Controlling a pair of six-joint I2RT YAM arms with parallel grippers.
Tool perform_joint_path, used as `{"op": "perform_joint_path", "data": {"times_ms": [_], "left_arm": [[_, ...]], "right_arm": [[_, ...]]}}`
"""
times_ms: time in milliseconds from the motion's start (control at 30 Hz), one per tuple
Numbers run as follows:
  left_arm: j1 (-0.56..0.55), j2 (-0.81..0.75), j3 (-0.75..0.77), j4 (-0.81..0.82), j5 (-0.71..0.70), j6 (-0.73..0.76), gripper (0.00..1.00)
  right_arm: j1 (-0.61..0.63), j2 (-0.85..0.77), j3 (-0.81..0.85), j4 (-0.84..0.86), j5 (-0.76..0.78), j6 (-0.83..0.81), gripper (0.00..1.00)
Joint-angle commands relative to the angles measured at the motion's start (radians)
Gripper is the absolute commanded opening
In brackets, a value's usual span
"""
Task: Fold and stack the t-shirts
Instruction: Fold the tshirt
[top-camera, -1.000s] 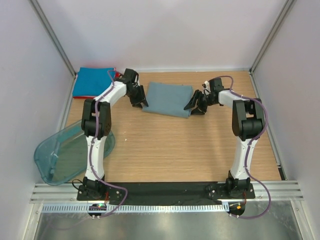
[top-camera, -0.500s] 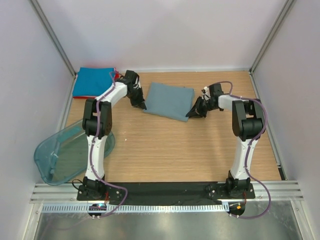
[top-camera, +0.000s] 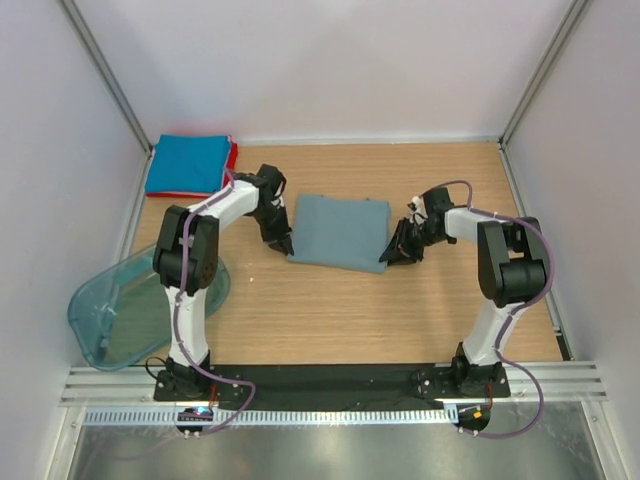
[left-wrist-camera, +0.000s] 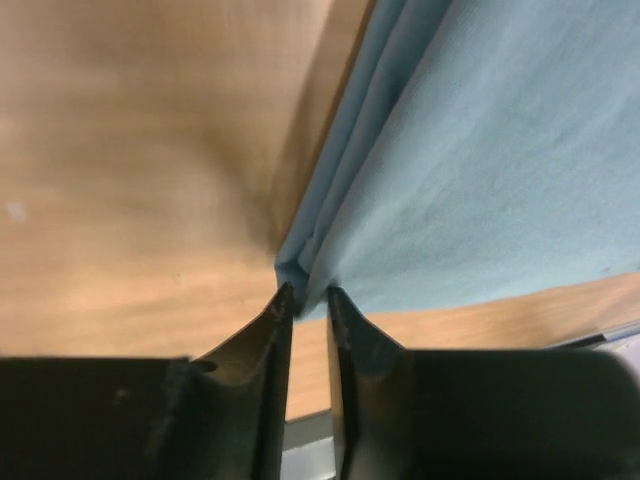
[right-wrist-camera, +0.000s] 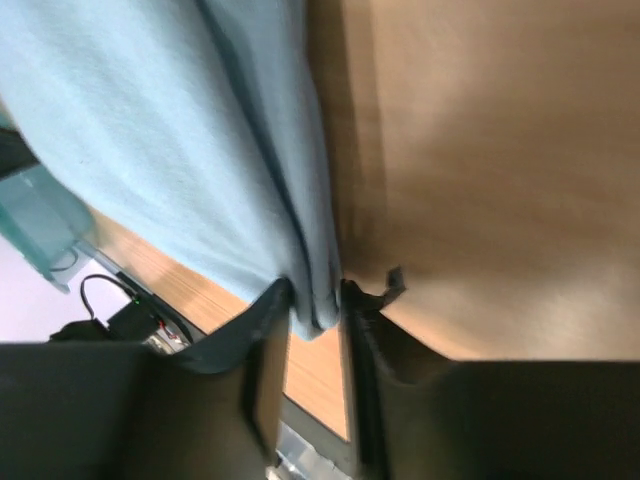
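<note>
Pinching tee (top-camera: 340, 228) at both lower corners, left gripper (top-camera: 285, 246) and right gripper (top-camera: 392, 256) narrow, likely to drag it toward the table's front and lay it straight

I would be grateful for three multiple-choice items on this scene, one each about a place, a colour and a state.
1. Where on the table does the bright blue t-shirt lie?
A. near-right corner
B. far-left corner
C. centre

2. What colour is the middle t-shirt, between the two arms?
A. red
B. yellow
C. grey-blue

3. How is the right gripper?
A. shut on the middle t-shirt's edge
B. wide open above the table
C. shut on nothing

Answers: 1 B, the top view shows it by the left end of the back wall; 2 C, the top view shows dusty grey-blue cloth; 3 A, the right wrist view shows cloth pinched in its jaws.
</note>
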Motion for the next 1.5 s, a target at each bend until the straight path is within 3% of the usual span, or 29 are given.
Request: {"op": "perform_joint_path", "data": {"times_ms": [0,67,167,267,333,500,733,967,1067,1233,1467], "left_arm": [[-0.02,-0.124,-0.023,-0.079,-0.044,-0.028,0.23],[-0.02,-0.144,0.007,-0.084,-0.068,-0.031,0.29],[-0.017,-0.105,0.148,-0.095,-0.082,0.001,0.32],[-0.007,-0.021,0.271,-0.01,0.009,0.014,0.32],[0.009,0.06,0.334,0.074,0.094,0.0,0.32],[0.029,0.206,0.446,0.149,0.192,-0.006,0.31],[0.068,0.329,0.486,0.275,0.226,-0.02,0.32],[0.089,0.399,0.543,0.344,0.234,-0.063,0.33],[0.089,0.369,0.535,0.341,0.219,-0.063,0.33],[0.088,0.223,0.511,0.28,0.119,-0.031,0.34],[0.065,0.035,0.348,0.254,0.082,-0.014,0.35]], "right_arm": [[-0.007,-0.103,-0.038,-0.127,0.081,-0.065,0.37],[-0.013,-0.134,-0.012,-0.164,0.085,-0.07,0.45],[-0.017,-0.185,0.091,-0.275,0.104,-0.082,0.45],[-0.018,-0.197,0.197,-0.33,0.089,-0.06,0.44],[-0.017,-0.171,0.24,-0.287,0.061,-0.022,0.37],[-0.017,-0.047,0.251,0.066,-0.101,0.189,0.33],[-0.024,0.286,0.376,0.391,-0.166,0.305,0.34],[-0.09,0.433,0.303,0.809,-0.232,0.51,0.34],[-0.122,0.432,0.294,0.952,-0.293,0.594,0.38],[-0.118,0.377,0.338,1.003,-0.37,0.696,0.43],[-0.035,0.22,0.282,0.755,-0.367,0.561,0.37]]}}
